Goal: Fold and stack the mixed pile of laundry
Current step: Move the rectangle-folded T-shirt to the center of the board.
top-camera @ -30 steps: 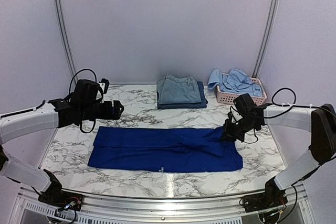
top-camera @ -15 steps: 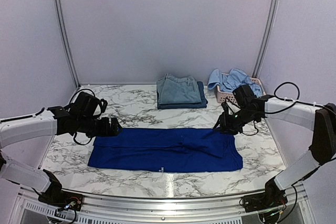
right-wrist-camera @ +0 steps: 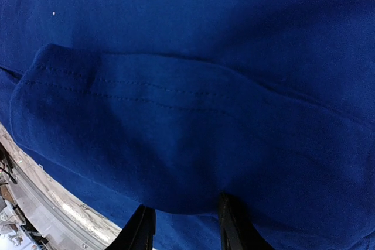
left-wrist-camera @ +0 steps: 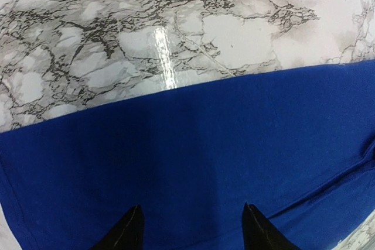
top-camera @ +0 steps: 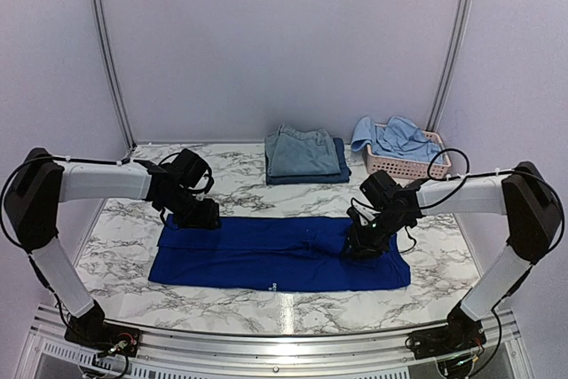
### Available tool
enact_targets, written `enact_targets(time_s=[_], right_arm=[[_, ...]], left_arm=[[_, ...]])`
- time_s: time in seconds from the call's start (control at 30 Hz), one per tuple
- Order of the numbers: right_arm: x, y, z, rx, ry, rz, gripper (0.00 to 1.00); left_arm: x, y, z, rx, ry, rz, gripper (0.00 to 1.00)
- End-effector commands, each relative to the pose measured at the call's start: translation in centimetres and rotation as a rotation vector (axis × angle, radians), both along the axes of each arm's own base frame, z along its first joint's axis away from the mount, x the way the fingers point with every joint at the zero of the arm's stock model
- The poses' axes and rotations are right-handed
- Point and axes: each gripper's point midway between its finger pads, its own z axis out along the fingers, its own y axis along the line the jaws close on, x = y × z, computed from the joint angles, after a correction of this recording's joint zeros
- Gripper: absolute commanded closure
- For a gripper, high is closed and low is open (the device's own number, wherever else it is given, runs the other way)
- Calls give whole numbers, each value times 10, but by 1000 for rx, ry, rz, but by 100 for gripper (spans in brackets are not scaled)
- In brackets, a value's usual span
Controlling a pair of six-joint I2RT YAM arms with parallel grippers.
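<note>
No legible txt; tiny white mark [top-camera: 273,287] on royal-blue T-shirt [top-camera: 266,255] too small to read.

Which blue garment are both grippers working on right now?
The royal-blue T-shirt, spread flat across the front; the denim stack sits folded at the back, and the light-blue shirt lies in the pink basket.

Royal-blue T-shirt [left-wrist-camera: 205,144] is shown under the black left pincer [left-wrist-camera: 191,207]. White, grey-veined marble table [left-wrist-camera: 234,33] is seen beyond it. A pink lattice basket [top-camera: 383,166] is seen beyond the right pincer [top-camera: 355,248].
</note>
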Motion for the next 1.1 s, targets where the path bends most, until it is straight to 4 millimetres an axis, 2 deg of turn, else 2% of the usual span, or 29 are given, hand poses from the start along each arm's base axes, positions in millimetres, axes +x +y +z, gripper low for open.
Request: enact_targets(time_s=[0.0, 0.13, 0.3, 0.37, 0.53, 0.57, 0.63, 0.7, 0.77, 0.87, 0.93, 1.0, 1.07], right_arm=[[10, -4, 3, -52, -29, -21, 64], [15, -5, -11, -97, -13, 2, 64], [37, 7, -24, -124, -18, 46, 65], [49, 14, -26, -131, -29, 70, 65], [78, 51, -20, -110, -74, 171, 65], [85, 65, -13, -92, -96, 204, 65], [88, 76, -10, -93, -100, 249, 65], [89, 77, -7, -106, -102, 262, 64], [93, 68, 1, -147, -128, 248, 63], [96, 58, 20, -155, -157, 209, 62], [95, 58, 35, -121, -187, 191, 62], [88, 59, 34, -90, -181, 186, 61], [84, 51, 21, -107, -160, 178, 61]], left_arm=[[-4, 8, -24, 89, 82, -17, 43], [-17, 31, -52, 192, 155, 21, 48], [-57, 66, -76, 246, 255, 97, 54], [-75, 81, -78, 254, 281, 147, 55], [-116, 112, -78, 242, 318, 268, 61], [-124, 115, -78, 231, 328, 279, 61], [-136, 111, -74, 173, 348, 288, 61], [-136, 98, -64, 97, 347, 264, 61], [-130, 89, -49, 60, 317, 236, 59], [-113, 89, -25, 59, 235, 226, 55], [-106, 86, -15, 42, 210, 235, 53], [-100, 80, -10, 14, 210, 253, 52], [-95, 75, -10, 6, 215, 248, 52]])
